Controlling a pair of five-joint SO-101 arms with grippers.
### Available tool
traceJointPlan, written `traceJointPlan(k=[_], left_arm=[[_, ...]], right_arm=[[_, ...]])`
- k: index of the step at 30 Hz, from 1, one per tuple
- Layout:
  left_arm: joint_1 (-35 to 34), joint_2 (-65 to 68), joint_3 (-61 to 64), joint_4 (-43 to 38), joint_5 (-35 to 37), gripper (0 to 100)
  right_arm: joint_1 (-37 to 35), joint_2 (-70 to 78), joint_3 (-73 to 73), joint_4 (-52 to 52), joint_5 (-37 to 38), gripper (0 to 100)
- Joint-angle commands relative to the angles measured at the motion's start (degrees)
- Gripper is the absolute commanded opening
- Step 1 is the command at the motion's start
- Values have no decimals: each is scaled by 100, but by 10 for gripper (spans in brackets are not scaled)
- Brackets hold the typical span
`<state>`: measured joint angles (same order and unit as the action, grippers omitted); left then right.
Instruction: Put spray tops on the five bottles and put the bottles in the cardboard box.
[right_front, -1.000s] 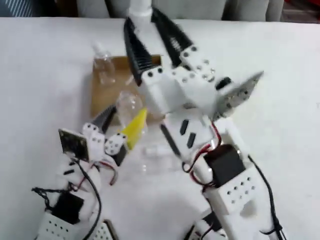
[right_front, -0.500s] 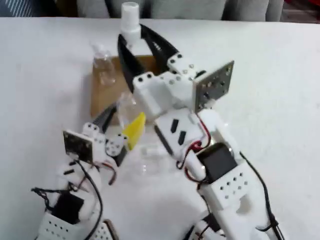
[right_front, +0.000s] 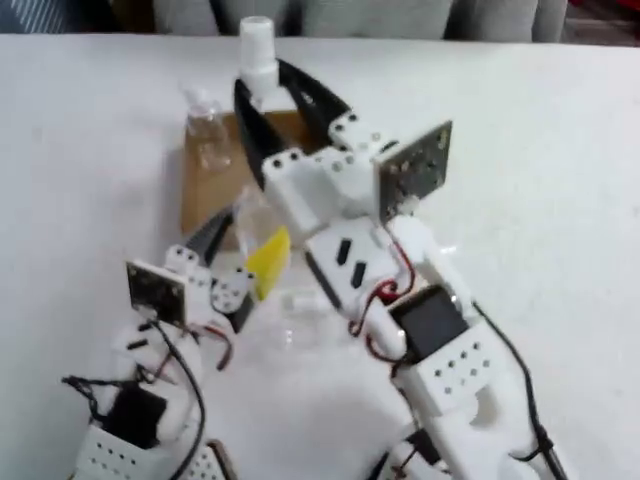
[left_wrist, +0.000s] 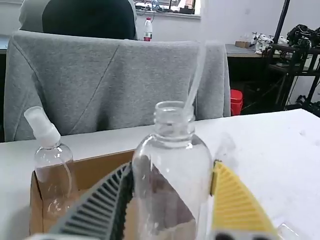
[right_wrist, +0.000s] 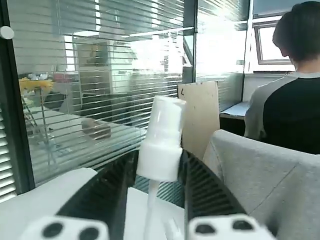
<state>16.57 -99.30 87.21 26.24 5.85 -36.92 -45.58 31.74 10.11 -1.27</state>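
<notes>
High view, spray top: white plastic spray top (right_front: 257, 40) with a stepped round shape, upper middle of the frame.
High view, right gripper: the right gripper (right_front: 260, 78) has two long black ribbed fingers clamped on the spray top, one each side. Its chunky white arm runs down to the lower right and covers a good part of the box.
High view, box: flat brown cardboard box (right_front: 200, 195), upper left of centre, lying on the white table (right_front: 560, 150).
High view, capped bottle: small clear capped bottle (right_front: 207, 130), standing at the box's upper left corner.
High view, bottle: clear round bottle (right_front: 255, 205) at the box's lower edge, just below the right gripper.
High view, left gripper: the left gripper (right_front: 252, 235) has one black finger and one yellow, closed on the bottle from the lower left.
Left wrist view, bottle: see-through plastic with rounded shoulders and an open threaded neck, upright between the ribbed black finger and the yellow one, both touching it.
Left wrist view, tube: a thin clear tube (left_wrist: 196, 75) hangs right above the open neck, and I can't tell if its tip is inside.
Left wrist view, behind: the capped bottle sits inside the box, with a grey fabric chair (left_wrist: 125, 85) beyond the table.
Right wrist view, spray top: smooth white top gripped tight between the black fingers, with its tube hanging down from it.
Right wrist view, behind: window blinds (right_wrist: 100, 75) and the grey chair back.
</notes>
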Motion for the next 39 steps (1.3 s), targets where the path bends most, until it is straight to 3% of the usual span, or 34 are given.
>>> traceJointPlan(k=[1,11,17,27,32,36,39], left_arm=[[66,-92,-53,-193,-62,22],[57,-92,-53,-193,-62,22],[22,-92,-53,-193,-62,22],[22,-92,-53,-193,-62,22],[22,-92,-53,-193,-62,22],[22,-92,-53,-193,-62,22],[22,-92,-53,-193,-62,22]], right_arm=[[-57,22,237,-602,0,17],[-435,-31,1029,-769,0,19],[-444,-66,1073,-215,0,19],[-936,-1156,1002,1613,9,268],[-980,-1666,440,2334,9,269],[-549,-1886,-18,3152,-44,266],[-145,-2070,-44,3732,-44,198]])
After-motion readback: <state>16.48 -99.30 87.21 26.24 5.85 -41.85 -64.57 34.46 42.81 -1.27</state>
